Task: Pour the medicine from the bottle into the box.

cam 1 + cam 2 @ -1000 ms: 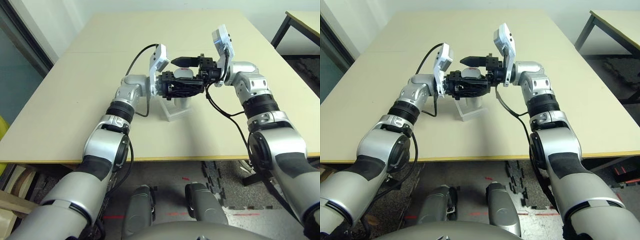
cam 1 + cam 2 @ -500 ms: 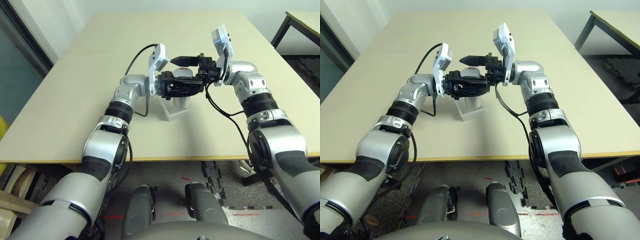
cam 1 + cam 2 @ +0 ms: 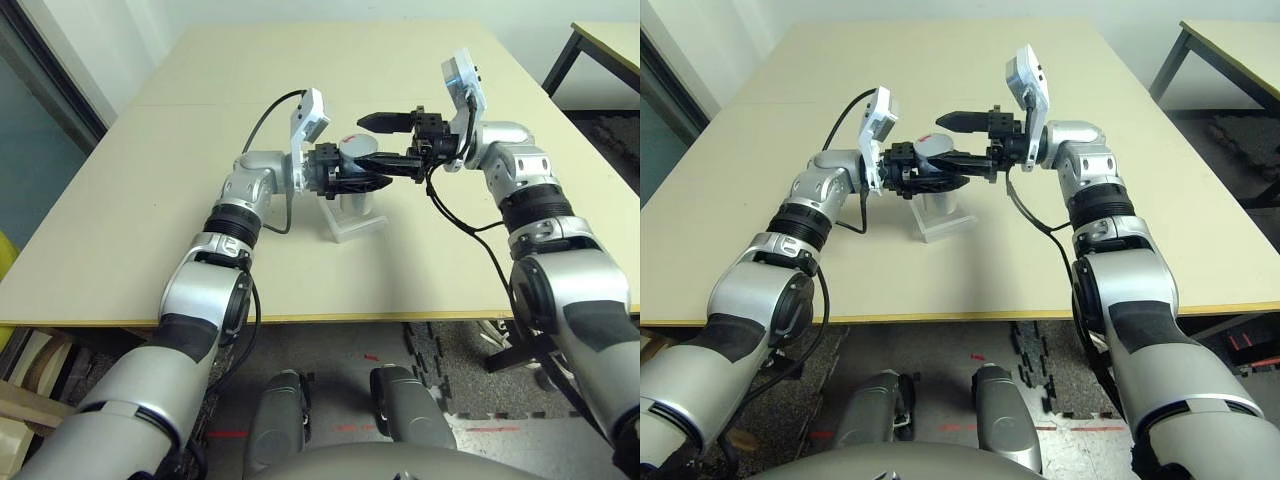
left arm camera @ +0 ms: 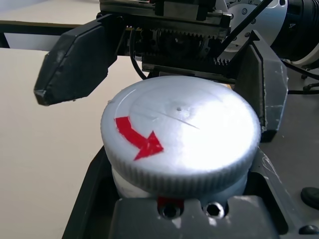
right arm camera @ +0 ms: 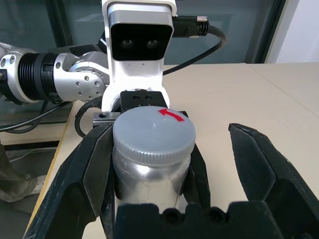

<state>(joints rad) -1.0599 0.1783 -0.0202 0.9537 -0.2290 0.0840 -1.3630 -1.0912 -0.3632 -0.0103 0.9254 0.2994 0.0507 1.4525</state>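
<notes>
Backing off to the right, the right gripper [image 3: 385, 140] now stands with fingers spread wide and empty, where a moment ago it was at the cap [image 5: 153, 133] (still screwed on, so nothing can pour yet). The left gripper [image 3: 340, 175] clamps the bottle [image 5: 149, 169], silver-grey with a red arrow, above the clear box [image 3: 350, 222] mid-table.

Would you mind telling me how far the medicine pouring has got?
Done: the left claw holds the bottle above the box. In hand: the open right claw flanks the cap, which is on. Left: uncapping and pouring.
</notes>
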